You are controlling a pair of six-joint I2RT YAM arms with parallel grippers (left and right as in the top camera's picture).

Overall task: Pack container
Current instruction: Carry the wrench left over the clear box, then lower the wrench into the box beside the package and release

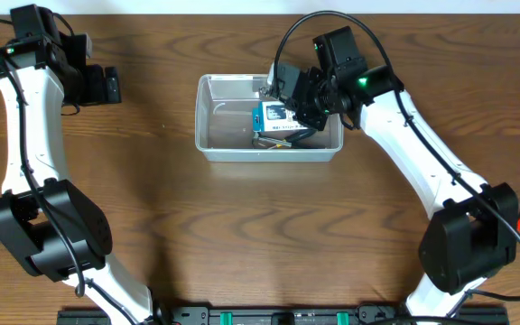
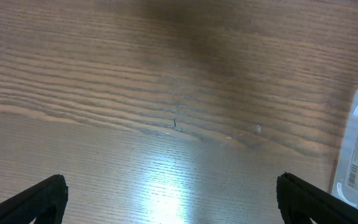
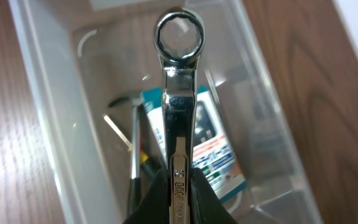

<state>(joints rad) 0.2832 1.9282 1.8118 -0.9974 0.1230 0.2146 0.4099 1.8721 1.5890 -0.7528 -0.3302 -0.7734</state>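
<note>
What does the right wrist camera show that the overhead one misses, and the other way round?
Only the right wrist view shows plainly the shiny wrench, ring end forward, clamped in the right gripper. Only the overhead shows the left arm, the left gripper off to the left, and the whole container. Both show that clear container with the blue-and-white box inside.

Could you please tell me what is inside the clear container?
In the container lie a blue-and-white box, a thin metal tool and a black-handled tool with a yellow band; the wrench and right fingers hide part of the view.
</note>
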